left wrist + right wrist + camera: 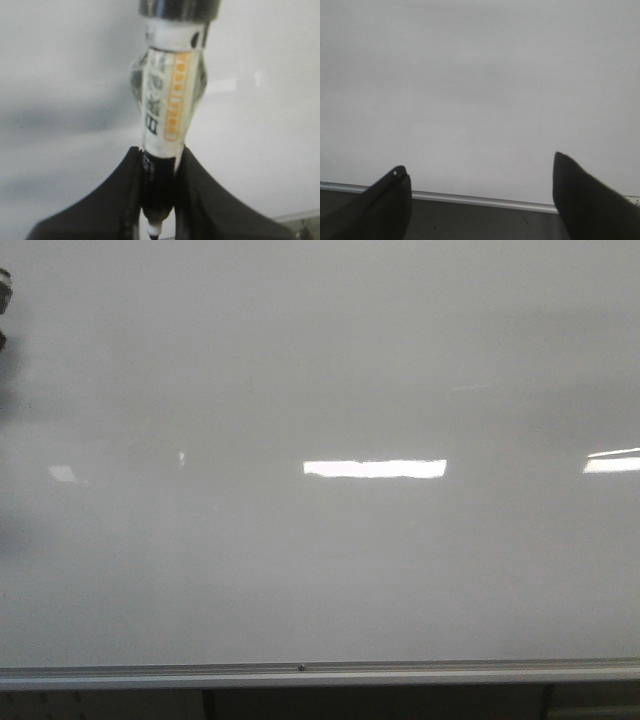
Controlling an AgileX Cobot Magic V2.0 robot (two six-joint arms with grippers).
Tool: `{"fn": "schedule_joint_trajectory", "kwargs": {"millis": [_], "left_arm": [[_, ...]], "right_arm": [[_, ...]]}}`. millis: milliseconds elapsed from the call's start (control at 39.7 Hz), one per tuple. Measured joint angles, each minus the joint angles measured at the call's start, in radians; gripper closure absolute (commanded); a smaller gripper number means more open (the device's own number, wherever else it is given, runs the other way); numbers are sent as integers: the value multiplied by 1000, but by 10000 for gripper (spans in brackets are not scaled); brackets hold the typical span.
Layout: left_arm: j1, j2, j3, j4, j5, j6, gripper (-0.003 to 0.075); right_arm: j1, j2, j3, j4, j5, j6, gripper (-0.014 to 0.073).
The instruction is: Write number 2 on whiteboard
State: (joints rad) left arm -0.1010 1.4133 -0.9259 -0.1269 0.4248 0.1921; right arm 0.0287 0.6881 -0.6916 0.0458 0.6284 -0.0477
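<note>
The whiteboard (320, 370) fills the front view, glossy white-grey, with a silver frame strip (320, 672) along its lower edge. No drawn 2 shows on it in any view. In the left wrist view my left gripper (159, 165) is shut on a marker (167, 100), white with an orange label and a black lower section; its tip (155, 231) sits between the fingers. The board (60, 75) lies behind it. In the right wrist view my right gripper (480, 172) is open and empty over the board's lower edge (470, 199). Neither gripper shows clearly in the front view.
Bright rectangular light reflections (375, 468) lie across the board's middle and at the right edge (612, 462). A dark object (4, 300) pokes in at the far left edge. A dark surface (470, 220) lies below the frame strip.
</note>
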Motion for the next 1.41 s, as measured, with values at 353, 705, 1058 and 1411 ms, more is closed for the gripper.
{"fn": "schedule_joint_trajectory", "kwargs": {"millis": [353, 705, 1058, 1411], "left_arm": [[-236, -156, -155, -30, 495, 328, 729], [-559, -158, -187, -72, 600, 477, 729], [-692, -158, -190, -74, 603, 486, 729], [-692, -158, -190, -74, 603, 486, 729]], "right_arm": [[3, 177, -203, 249, 289, -363, 78], [231, 325, -340, 476, 396, -847, 78], [541, 459, -492, 482, 416, -970, 78], [639, 620, -563, 484, 362, -972, 87]]}}
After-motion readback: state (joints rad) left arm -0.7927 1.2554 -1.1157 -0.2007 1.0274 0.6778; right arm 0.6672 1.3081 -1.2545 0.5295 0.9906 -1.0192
